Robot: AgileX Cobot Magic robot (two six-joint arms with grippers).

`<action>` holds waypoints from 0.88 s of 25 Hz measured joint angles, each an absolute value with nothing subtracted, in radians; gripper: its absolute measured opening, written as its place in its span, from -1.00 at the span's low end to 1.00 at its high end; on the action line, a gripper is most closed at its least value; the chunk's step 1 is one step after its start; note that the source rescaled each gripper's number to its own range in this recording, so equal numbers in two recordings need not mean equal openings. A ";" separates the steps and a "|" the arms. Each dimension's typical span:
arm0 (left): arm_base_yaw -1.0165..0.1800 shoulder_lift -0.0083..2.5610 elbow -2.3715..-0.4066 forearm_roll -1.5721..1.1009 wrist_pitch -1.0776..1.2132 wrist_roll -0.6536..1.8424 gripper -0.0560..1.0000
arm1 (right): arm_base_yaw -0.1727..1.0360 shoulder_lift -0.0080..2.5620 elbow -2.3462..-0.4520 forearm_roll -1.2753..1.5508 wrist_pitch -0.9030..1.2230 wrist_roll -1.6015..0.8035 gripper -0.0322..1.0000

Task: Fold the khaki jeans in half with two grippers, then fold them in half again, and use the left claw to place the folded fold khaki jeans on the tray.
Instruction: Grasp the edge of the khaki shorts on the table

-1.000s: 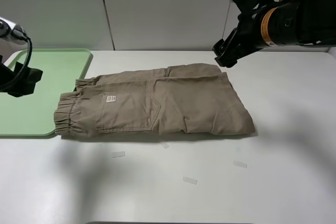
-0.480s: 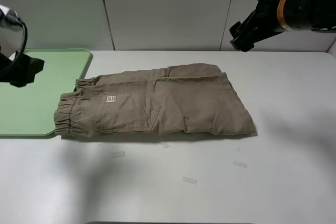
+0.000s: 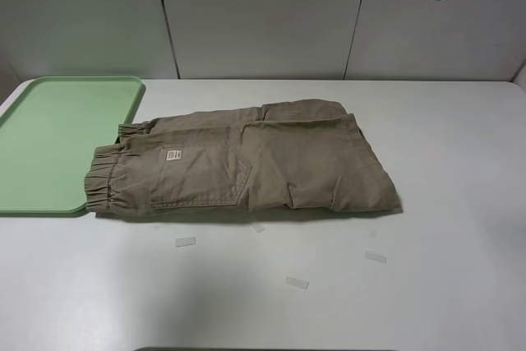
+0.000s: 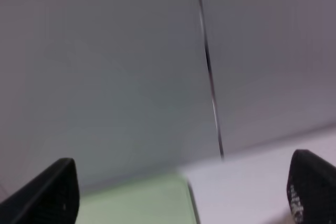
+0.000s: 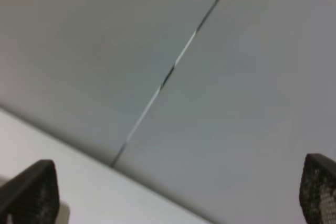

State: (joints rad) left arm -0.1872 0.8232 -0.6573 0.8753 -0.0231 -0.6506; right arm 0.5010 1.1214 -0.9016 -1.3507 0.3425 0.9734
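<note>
The khaki jeans [image 3: 246, 162] lie folded mid-frame on the counter [image 3: 427, 285] beside the tray [image 3: 49, 145]; we judge our left end effector [image 4: 181, 190] and right end effector [image 5: 176, 192], both open and empty, must pinch matching corners evenly.

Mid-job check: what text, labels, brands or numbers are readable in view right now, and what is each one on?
Small white label on the khaki jeans, near the waistband: printed, but too small to read.
Faint pale marks on one finger of the left hand: too blurred to read.
Tray: no text or signs visible.
Nothing can be quoted as legible.
</note>
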 joint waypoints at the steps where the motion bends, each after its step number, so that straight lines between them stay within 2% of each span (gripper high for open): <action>1: -0.187 0.800 -0.675 0.875 -0.023 -0.651 0.68 | 0.501 1.092 -0.902 -1.344 0.333 0.973 1.00; 7: -0.187 0.644 -0.825 0.875 0.072 -0.651 0.68 | 0.501 0.948 -0.923 -1.276 0.304 0.973 1.00; 12: -0.187 0.565 -0.918 0.791 0.241 -0.625 0.68 | 0.501 0.860 -0.964 -1.233 0.293 0.963 1.00; 17: -0.187 0.519 -1.030 0.433 0.565 -0.286 0.68 | 0.501 0.785 -0.982 -1.114 0.293 0.865 1.00; 19: -0.187 0.519 -1.083 0.265 0.726 -0.095 0.68 | 0.501 0.759 -0.982 -1.023 0.298 0.783 1.00; 22: -0.187 0.518 -1.140 0.111 0.892 0.021 0.68 | 0.501 0.720 -0.983 -0.854 0.329 0.610 1.00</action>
State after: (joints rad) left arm -0.1872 0.5177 -1.1397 0.1114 0.8918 0.0212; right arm 0.5010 0.7202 -0.9829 -0.8545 0.3288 0.6098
